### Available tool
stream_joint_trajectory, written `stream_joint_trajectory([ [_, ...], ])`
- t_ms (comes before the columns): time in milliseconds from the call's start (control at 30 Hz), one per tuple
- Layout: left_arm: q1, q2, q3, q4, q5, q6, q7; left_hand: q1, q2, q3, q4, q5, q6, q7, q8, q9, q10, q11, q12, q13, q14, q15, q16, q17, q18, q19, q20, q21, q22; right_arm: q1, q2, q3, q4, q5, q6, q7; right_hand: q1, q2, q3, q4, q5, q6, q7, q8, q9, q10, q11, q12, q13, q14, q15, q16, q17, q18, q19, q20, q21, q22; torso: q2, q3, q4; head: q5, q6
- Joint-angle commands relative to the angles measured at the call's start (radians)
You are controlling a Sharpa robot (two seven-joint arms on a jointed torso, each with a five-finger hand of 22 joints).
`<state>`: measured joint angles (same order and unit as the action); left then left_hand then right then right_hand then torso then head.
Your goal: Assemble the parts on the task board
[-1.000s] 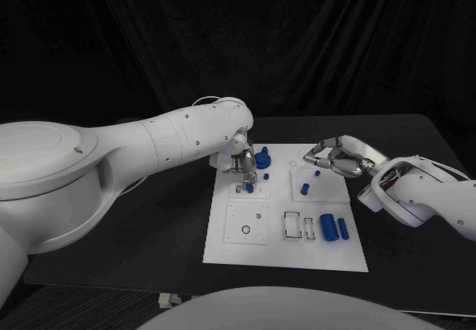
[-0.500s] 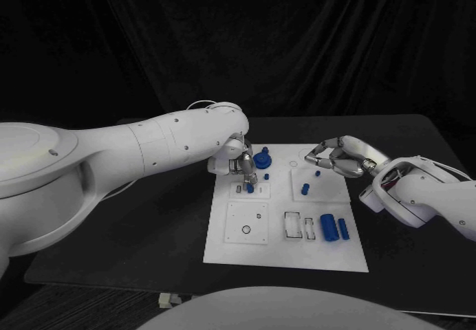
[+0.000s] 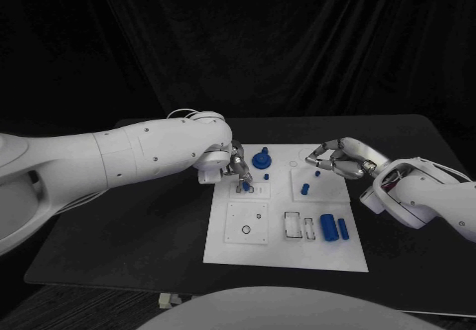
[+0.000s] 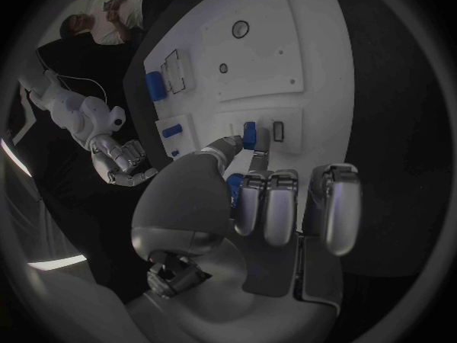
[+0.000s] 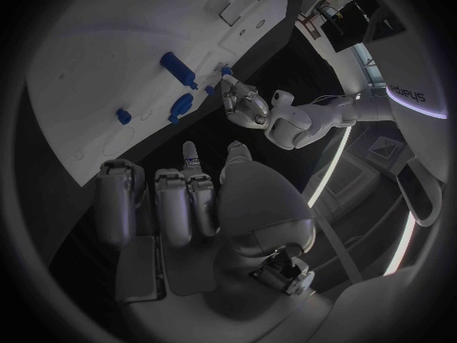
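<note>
Blue is the colour of the small peg [image 4: 248, 135] that the left hand [image 3: 238, 167] pinches between its thumb and a fingertip. The peg sits at the far left part of the task board [image 3: 285, 254], right by a little slot in a raised white square. In the left wrist view the other fingers [image 4: 278, 206] of this hand are curled side by side and touch nothing.

The task board is a white plate lying flat in the middle of the black bench [image 3: 129, 234]. On it are more blue parts: a round knob piece [image 3: 262, 161] at the far edge just beside the left hand, two small pegs [image 3: 307, 187] in the square to its right, and a fat and a thin cylinder lying side by side near the right edge.

The left arm comes in low from the left side and bends down, so its hand tips over the board. The right hand [image 3: 333, 157] hangs above the far right corner of the board. Its fingers are curled in and hold nothing.
</note>
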<state>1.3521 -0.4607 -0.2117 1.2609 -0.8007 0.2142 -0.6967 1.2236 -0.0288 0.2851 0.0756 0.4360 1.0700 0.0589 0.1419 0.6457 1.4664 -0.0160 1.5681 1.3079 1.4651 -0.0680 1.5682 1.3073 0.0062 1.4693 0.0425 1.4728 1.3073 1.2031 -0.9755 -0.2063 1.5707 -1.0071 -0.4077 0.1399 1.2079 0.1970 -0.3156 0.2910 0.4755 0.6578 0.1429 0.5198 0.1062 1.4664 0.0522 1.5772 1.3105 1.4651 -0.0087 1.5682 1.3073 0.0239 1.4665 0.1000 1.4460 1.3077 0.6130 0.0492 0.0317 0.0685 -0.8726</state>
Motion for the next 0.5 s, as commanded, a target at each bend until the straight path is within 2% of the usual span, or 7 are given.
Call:
stream_joint_trajectory([
  [33,-0.001,-0.026,0.001,0.046,-0.039,-0.163,0.044,-0.009,-0.005,0.101,-0.105,0.006,0.001,-0.004,0.009,0.006,0.104,-0.008,0.003,0.263,0.106,-0.009,0.003,0.264,0.019,0.054,-0.007,-0.008,0.222,-0.004,-0.003,0.000,0.001,-0.002,0.003,-0.017,0.003,0.009,-0.002,-0.002,-0.001,0.006,-0.002,0.004,-0.001,0.104,0.005,-0.006,0.260,0.106,0.005,0.003,0.263,0.016,0.013,0.006,-0.005,0.211,0.001,-0.0005,0.0006,-0.003,0.000],
  [200,-0.001,-0.081,0.000,0.124,-0.069,-0.254,0.063,-0.010,-0.008,0.105,-0.108,-0.003,0.000,-0.006,0.018,0.015,0.104,-0.009,0.003,0.263,0.106,-0.010,0.003,0.264,0.022,0.049,-0.008,-0.020,0.218,-0.005,-0.005,0.000,0.002,-0.002,-0.002,-0.017,0.003,0.008,-0.002,-0.002,-0.001,0.005,-0.002,0.003,-0.002,0.104,0.005,-0.006,0.260,0.106,0.005,0.003,0.263,0.015,0.013,0.006,-0.005,0.211,0.001,-0.0008,0.0005,-0.004,0.000],
  [400,-0.002,-0.144,0.000,0.223,-0.143,-0.407,0.093,-0.003,-0.012,0.113,-0.116,-0.011,-0.002,-0.008,0.032,0.028,0.104,-0.012,0.003,0.263,0.106,-0.012,0.003,0.264,0.024,0.046,-0.010,-0.029,0.215,-0.009,-0.010,0.000,0.005,-0.002,-0.010,-0.015,0.004,0.008,-0.002,-0.002,-0.001,0.005,-0.002,0.003,-0.002,0.104,0.004,-0.006,0.260,0.106,0.004,0.003,0.263,0.016,0.012,0.006,-0.006,0.210,0.001,-0.0006,0.0002,-0.005,0.000],
  [500,-0.012,-0.165,0.000,0.259,-0.169,-0.475,0.109,-0.003,-0.014,0.115,-0.113,-0.028,-0.007,-0.008,0.039,0.037,0.104,-0.012,0.003,0.263,0.106,-0.013,0.003,0.264,0.027,0.040,-0.010,-0.042,0.210,-0.012,-0.012,0.000,0.006,-0.002,-0.017,-0.015,0.007,0.007,-0.002,-0.003,0.001,0.004,-0.002,0.002,-0.002,0.104,0.004,-0.006,0.260,0.106,0.004,0.003,0.263,0.016,0.011,0.006,-0.007,0.210,0.001,-0.0001,-0.0005,-0.007,0.000],
])
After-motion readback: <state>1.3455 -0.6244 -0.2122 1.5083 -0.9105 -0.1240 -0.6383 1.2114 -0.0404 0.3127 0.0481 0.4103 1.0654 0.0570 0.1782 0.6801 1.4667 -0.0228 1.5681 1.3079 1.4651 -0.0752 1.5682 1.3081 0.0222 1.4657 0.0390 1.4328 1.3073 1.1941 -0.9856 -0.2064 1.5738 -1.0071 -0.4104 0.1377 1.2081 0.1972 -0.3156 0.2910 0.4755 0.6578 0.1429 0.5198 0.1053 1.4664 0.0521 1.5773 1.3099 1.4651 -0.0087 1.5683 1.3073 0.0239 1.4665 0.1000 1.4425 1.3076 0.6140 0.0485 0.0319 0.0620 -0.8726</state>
